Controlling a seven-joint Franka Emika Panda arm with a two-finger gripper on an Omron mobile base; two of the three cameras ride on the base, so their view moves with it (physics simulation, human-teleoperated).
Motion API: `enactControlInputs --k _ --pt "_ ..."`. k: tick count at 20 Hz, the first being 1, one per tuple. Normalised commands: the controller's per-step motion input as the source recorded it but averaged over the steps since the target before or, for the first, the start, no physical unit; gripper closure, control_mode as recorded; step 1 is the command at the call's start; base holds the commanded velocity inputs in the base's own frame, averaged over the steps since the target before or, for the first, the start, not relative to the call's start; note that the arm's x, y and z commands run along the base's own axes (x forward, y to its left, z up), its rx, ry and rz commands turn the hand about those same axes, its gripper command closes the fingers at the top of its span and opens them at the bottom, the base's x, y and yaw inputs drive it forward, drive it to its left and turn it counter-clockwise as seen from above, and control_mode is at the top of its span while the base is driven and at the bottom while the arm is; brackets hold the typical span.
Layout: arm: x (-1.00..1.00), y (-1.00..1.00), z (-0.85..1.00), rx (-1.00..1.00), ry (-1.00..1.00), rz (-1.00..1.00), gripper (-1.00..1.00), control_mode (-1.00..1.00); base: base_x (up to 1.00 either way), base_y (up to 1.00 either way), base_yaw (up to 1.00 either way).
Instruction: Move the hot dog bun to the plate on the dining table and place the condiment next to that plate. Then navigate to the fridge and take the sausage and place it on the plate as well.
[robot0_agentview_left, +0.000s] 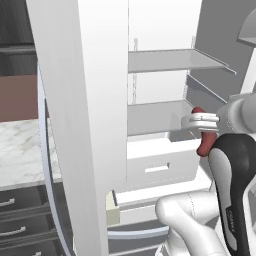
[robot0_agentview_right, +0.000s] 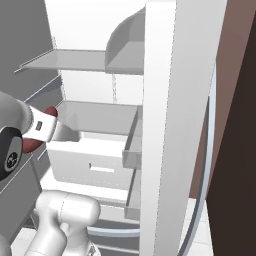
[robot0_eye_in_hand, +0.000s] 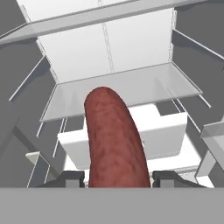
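Sausage step underway: pincer clamped on dark red-brown rounded sausage, held w/in open grey fridge by glass shelf. Next, prob.: back out clear, drive to plate.

One open fridge. Inside it, two glass shelves, an upper shelf and a lower shelf. Below the lower shelf, one white drawer. One dark red sausage, in front of the shelves. One marble counter left of the fridge, with three dark drawer fronts beneath it.
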Motion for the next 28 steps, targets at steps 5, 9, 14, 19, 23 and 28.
enactControlInputs --k 5,9,14,19,23,28 --pt "-0.03 0.0 0.0 0.0 0.0 0.0 1.0 -1.0 0.0 0.0 0.0" --pt "-0.28 0.0 0.0 0.0 -0.02 -0.02 1.0 -1.0 0.0 0.0 0.0" --pt "0.0 0.0 0.0 0.0 0.0 0.0 1.0 1.0 -0.52 0.0 0.0" --pt "0.0 0.0 0.0 0.0 0.0 0.0 1.0 1.0 -0.61 0.01 0.06" --pt "0.0 0.0 0.0 0.0 0.0 0.0 1.0 1.0 -0.61 0.11 0.21" --pt "0.0 0.0 0.0 0.0 0.0 0.0 1.0 1.0 -0.58 0.22 0.34"
